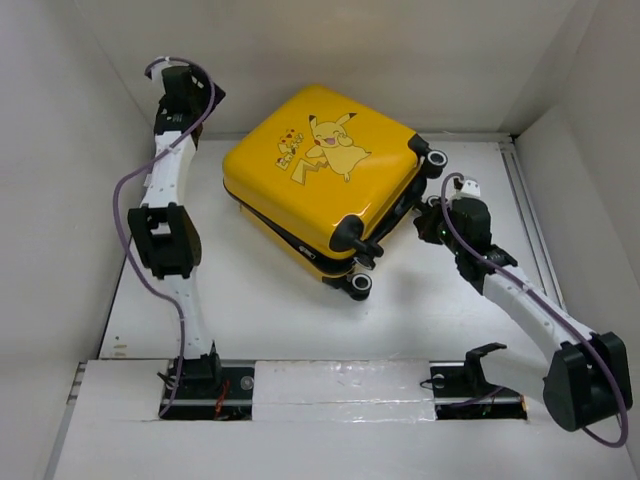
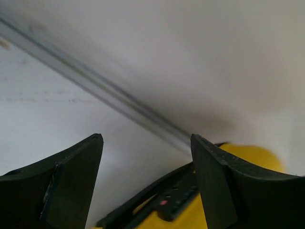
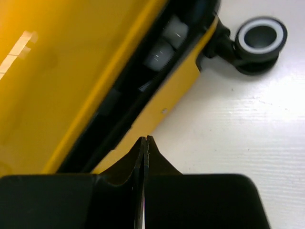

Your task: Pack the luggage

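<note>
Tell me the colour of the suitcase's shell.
Bright yellow, with a Pikachu cartoon print on the luggage; clearest in the top external view.

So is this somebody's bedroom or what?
Probably not; it looks like a robot test booth. Plain white walls box in a white table, and two robot arms are bolted at its near edge beside a yellow suitcase.

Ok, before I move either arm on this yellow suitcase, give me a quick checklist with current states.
1. Luggage lid down: not ok; a gap shows between the shells in the right wrist view, something pale inside.
2. Lid aligned with the lower shell: not ok; the top half sits skewed over the bottom half.
3. Left pincer open and empty: ok, nothing between its fingers.
4. Right pincer state: shut, holding nothing, tips close to the suitcase edge; touching or not, cannot tell.
5. Zip engaged: cannot tell.
6. Wheel resting on the table: ok.
</note>
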### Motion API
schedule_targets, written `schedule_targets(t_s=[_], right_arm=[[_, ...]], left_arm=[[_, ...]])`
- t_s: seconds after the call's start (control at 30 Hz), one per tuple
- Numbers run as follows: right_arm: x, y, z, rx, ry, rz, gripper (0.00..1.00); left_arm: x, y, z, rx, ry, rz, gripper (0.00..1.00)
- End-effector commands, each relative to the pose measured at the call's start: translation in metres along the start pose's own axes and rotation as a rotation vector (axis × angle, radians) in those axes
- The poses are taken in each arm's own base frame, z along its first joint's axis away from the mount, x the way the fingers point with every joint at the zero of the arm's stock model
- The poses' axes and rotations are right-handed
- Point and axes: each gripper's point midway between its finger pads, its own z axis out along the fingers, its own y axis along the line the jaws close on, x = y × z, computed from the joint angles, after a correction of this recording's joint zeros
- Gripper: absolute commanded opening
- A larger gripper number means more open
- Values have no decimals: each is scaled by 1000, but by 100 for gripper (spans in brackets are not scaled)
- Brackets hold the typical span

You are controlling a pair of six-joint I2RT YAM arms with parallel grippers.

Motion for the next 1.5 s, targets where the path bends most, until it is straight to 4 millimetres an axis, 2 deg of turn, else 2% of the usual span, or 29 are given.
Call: schedule_targets(t_s=[0.0,0.07,0.1,0.17,0.27,0.33,0.37,0.4,0.43,0.47,0.5,0.53,0.57,0.6,0.63,0.67,0.7,0.87,0.97,1.0,1.07,1.1,1.17,1.2,1.3,1.33,1.37,1.4,1.47], right_arm=[[-11,-14,14,52,-58,48,0],[-20,-26,20,82,-65,54,0],[-13,-34,29,102,-46,58,0],[-20,-30,40,95,-37,58,0],[-4,-36,69,112,34,60,0],[-1,-32,91,93,47,33,0],[2,-27,98,82,55,17,0],[-9,-15,107,54,42,3,0],[3,-13,119,48,78,-12,0],[3,-10,126,27,89,-35,0],[9,6,132,-29,117,-41,0],[1,23,139,-77,110,-65,0],[12,28,150,-99,141,-103,0],[17,36,154,-111,160,-129,0],[10,63,159,-147,148,-171,0],[21,68,165,-143,177,-202,0],[29,75,165,-150,213,-253,0],[23,138,162,-320,201,-313,0],[30,158,163,-430,257,-317,0],[13,172,165,-455,230,-327,0],[16,168,174,-441,291,-332,0],[-15,176,176,-470,251,-324,1],[-28,178,182,-521,269,-278,7],[-58,187,174,-625,246,-241,11],[-85,191,174,-746,275,-95,27],[-109,194,165,-795,248,-93,31],[-122,195,160,-797,225,-92,43],[-130,198,154,-795,205,-99,48],[-156,179,147,-730,141,-99,63]], left_arm=[[59,30,17,-23,230,92,70],[68,21,26,55,241,73,70],[72,18,27,79,250,48,70],[93,19,32,119,307,30,70],[121,20,32,128,369,50,70],[130,15,24,131,374,60,70],[148,18,11,120,402,69,70],[150,11,6,150,376,41,70],[153,16,-1,146,363,9,70],[178,32,-28,124,401,-19,70],[184,41,-37,94,373,-49,70],[177,40,-44,107,312,-128,68],[185,46,-57,87,294,-154,68],[205,73,-85,19,271,-165,67],[204,74,-96,33,228,-190,67],[211,78,-109,30,209,-205,67],[230,89,-133,21,221,-202,65],[259,112,-189,-28,207,-144,65],[269,117,-229,-23,179,-157,64],[272,121,-239,-33,181,-153,63],[271,117,-263,9,159,-169,62],[273,120,-271,7,164,-166,62],[268,107,-291,63,165,-190,60],[271,113,-296,59,171,-189,60],[271,114,-310,96,176,-203,60],[269,118,-311,84,168,-198,60],[267,123,-312,69,157,-178,60],[249,111,-315,89,117,-192,60],[225,112,-315,59,28,-175,60]])
